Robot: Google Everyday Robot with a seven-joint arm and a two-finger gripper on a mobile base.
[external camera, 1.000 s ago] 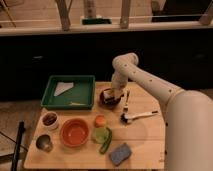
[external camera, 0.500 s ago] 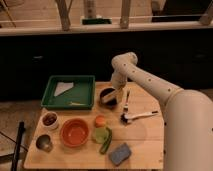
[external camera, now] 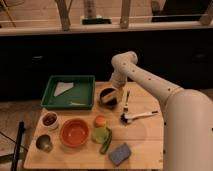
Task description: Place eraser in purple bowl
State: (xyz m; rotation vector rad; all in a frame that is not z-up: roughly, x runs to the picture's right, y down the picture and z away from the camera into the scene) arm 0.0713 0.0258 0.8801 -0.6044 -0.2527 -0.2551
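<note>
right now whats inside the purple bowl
The gripper hangs right over the purple bowl. The bowl's inside looks dark and partly covered by it; no eraser can be made out there.

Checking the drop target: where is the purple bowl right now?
The purple bowl sits near the table's back edge, just right of the green tray and left of the dish brush, with the end effector right over its right rim.

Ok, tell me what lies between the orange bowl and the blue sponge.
In the camera view, a green item lies between the orange bowl and the blue sponge. The hand is at the purple bowl.
</note>
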